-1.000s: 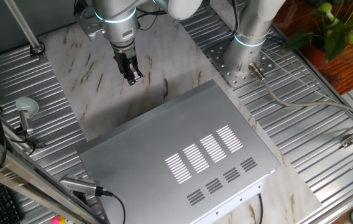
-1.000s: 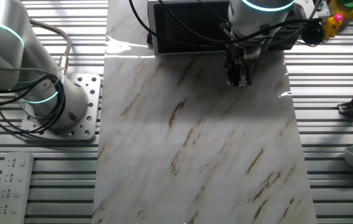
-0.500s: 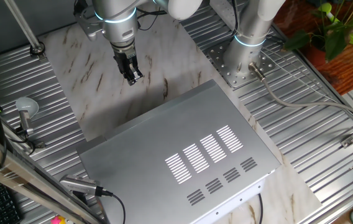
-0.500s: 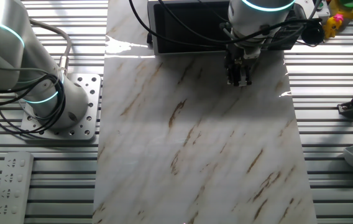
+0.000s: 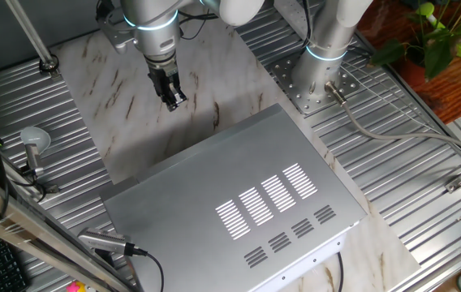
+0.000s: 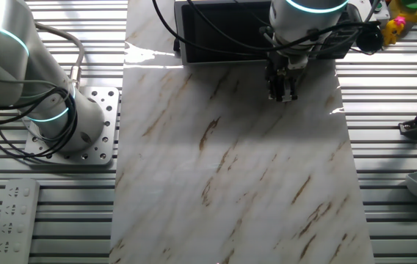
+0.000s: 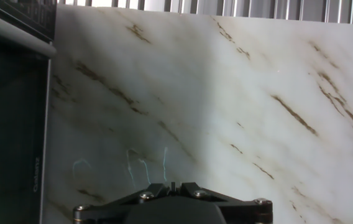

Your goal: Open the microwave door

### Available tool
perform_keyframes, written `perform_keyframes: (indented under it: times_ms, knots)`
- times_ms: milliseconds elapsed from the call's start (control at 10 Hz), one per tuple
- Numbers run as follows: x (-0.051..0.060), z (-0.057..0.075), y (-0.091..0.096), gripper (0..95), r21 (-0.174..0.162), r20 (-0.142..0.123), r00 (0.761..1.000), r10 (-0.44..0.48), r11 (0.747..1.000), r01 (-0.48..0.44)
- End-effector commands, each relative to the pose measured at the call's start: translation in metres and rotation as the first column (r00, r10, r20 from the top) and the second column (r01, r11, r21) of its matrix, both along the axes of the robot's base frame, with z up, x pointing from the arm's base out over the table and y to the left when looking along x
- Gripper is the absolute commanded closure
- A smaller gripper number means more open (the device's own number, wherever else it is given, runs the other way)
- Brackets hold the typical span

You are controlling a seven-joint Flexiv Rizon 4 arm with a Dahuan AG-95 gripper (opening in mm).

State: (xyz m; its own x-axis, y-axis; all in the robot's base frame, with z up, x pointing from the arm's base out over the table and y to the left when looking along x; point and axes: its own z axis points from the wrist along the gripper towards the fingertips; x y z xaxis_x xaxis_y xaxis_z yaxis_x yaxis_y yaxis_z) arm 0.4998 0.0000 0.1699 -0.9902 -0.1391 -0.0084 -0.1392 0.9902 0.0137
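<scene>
Gripper (image 5: pixel 174 100) hovers over the marble bench (image 6: pixel 230 161), fingers close together and holding nothing. Microwave (image 5: pixel 239 203) sits just beside it, microwave door (image 6: pixel 223 33) shut; likely staged for approaching the door edge.

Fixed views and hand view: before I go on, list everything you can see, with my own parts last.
microwave: one, silver-grey with vent slots on top, on the marble slab
door: one, dark front, facing the arm, looks shut
marble slab: one, white with brown veins, on the table
table: one, ribbed metal, under everything
plant: one, green, far corner in one fixed view
toy: one, yellow, beside the microwave
power strip: one, white, on the table near the idle arm
idle arm: one, silver, bolted beside the slab
working arm: one, silver; jaws hang over the slab in front of the door, apart from it; shut
</scene>
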Motion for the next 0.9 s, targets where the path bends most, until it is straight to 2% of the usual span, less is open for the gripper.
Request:
perform_keyframes:
  times_ms: [100, 400, 800, 900]
  knots:
    - [0.000, 0.000, 0.000, 95.0, -0.006, 0.001, 1.000, 0.015, 1.000, -0.015]
    - [0.000, 0.002, 0.000, 95.0, -0.009, -0.015, 0.999, 0.049, 0.999, -0.049]
    - [-0.001, 0.010, 0.002, 95.0, -0.008, -0.002, 0.999, 0.050, 0.999, -0.050]
    - [-0.001, 0.012, 0.003, 95.0, -0.009, 0.010, 0.998, 0.055, 0.998, -0.055]
